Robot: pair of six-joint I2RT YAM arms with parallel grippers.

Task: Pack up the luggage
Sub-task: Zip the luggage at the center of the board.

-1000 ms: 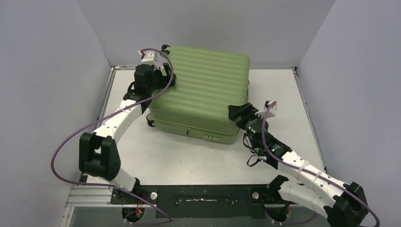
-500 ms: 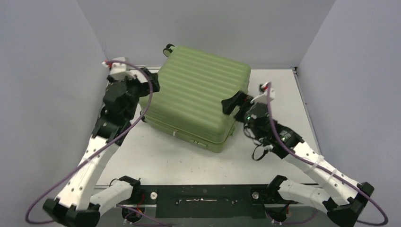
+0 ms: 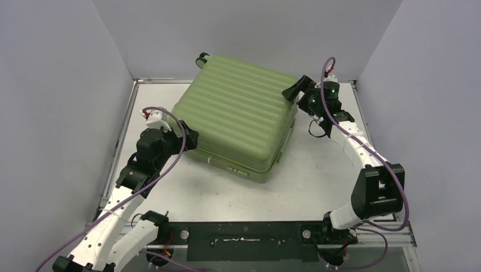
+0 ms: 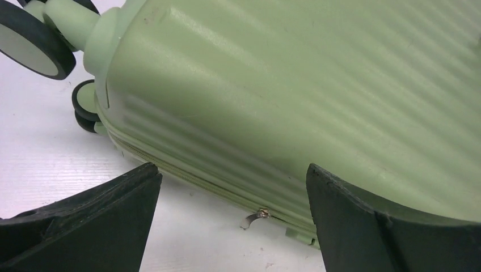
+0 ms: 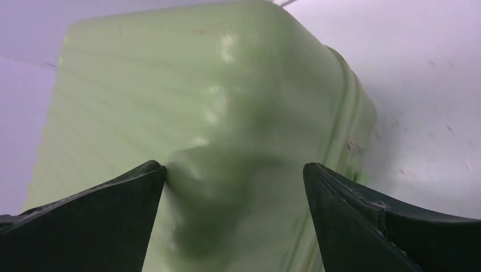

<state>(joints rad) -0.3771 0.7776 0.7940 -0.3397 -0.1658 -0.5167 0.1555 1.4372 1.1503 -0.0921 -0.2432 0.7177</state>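
L gripper (image 3: pixel 190 136) is at the near-left corner of the suitcase (image 3: pixel 238 122), jaws wide apart, nothing btwn them. Its wrist view shows the zip pull (image 4: pixel 256 215) on the closed seam and black wheels (image 4: pixel 34 42) at the corner. Suitcase lies flat, shut, ribbed side up, skewed on the white table (image 3: pixel 317 181), toward far middle. R gripper (image 3: pixel 296 90) is at the far-right corner, jaws also wide apart, gripping nothing.
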